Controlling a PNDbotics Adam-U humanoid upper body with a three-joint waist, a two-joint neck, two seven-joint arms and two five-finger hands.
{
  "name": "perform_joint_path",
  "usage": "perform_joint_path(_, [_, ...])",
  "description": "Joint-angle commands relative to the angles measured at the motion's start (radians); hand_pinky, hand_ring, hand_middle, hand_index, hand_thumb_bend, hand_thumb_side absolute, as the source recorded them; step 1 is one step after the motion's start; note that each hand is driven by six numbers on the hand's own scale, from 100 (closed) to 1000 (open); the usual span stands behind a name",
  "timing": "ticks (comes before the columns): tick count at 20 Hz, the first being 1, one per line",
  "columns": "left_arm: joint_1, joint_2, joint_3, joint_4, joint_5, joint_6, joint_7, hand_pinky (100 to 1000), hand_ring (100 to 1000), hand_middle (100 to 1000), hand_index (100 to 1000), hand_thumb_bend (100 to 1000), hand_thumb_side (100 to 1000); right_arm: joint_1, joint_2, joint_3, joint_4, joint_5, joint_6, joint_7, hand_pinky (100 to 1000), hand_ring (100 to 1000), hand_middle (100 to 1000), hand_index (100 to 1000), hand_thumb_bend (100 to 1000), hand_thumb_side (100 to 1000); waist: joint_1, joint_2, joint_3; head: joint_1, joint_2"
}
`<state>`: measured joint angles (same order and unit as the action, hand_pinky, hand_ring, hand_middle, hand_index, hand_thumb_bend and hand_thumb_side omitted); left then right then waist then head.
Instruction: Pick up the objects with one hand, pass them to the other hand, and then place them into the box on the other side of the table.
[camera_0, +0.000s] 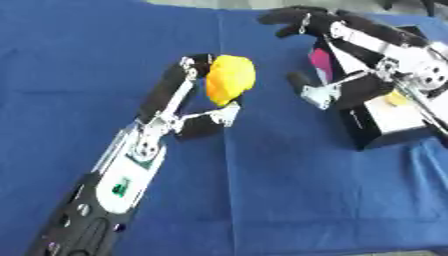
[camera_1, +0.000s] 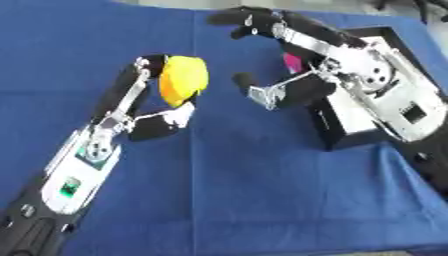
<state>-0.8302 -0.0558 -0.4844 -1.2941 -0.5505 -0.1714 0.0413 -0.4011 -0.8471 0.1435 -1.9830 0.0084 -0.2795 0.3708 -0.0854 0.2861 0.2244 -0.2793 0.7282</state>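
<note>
L hand (camera_0: 188, 107) is clamped on a yellow object (camera_0: 229, 79), pinched btwn curled fingers on its far-left side and thumb underneath; obj is off the bench, held up mid-frame, lumpy rounded shape, matte, looks soft, can't say what it is. L arm: black forearm shell w/ white panel and a small green mark, silver linkage rods showing at the fingers, black pads on the tips. R hand (camera_1: 297, 60) is released, fingers spread wide and roughly straight, palm facing the yellow obj, thumb tip near it but not touching; a gap of blue shows btwn them. R hand sits over the box (camera_1: 346, 137) at my right side of the bench; box has black walls, pale/white inside, squared corners, far part of it covered by the R hand and wrist. Outside the box, at its left side, I make out a pink/magenta thing (camera_0: 320, 61), mostly hidden behind the R fingers, shape unclear, and a small yellow patch (camera_0: 396, 98) lower in the box, too blurred to ID. R forearm is cut off at the right edge; L arm runs out at the lower-left corner. Bench (camera_0: 262, 200) is covered w/ blue cloth, smooth w/ a faint crease running down the middle. Along the top edge a strip of pale floor and some dark shapes, can't resolve them.
</note>
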Motion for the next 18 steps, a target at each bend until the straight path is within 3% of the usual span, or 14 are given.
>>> perform_joint_path(1, [-0.025, -0.019, -0.002, -0.008, -0.015, -0.006, 0.006, 781, 563, 547, 492, 100, 342, -0.021, -0.022, -0.009, -0.002, 0.027, 0.01, 0.006, 899, 1000, 937, 1000, 100, 200, -0.014, 0.003, 0.008, -0.007, -0.002])
perform_joint_path(10, [-0.024, -0.039, 0.007, 0.012, -0.05, -0.021, 0.037, 781, 562, 547, 492, 100, 349, -0.05, -0.009, 0.0, 0.02, 0.129, 0.029, 0.082, 898, 1000, 910, 1000, 100, 227, -0.021, 0.019, 0.044, 0.02, -0.029])
perform_joint_path(18, [-0.022, -0.058, 0.017, 0.015, -0.043, -0.026, 0.052, 781, 561, 547, 491, 100, 384, -0.082, -0.001, 0.001, 0.059, 0.176, 0.041, 0.094, 902, 1000, 905, 998, 100, 241, -0.021, 0.029, 0.066, -0.007, -0.032])
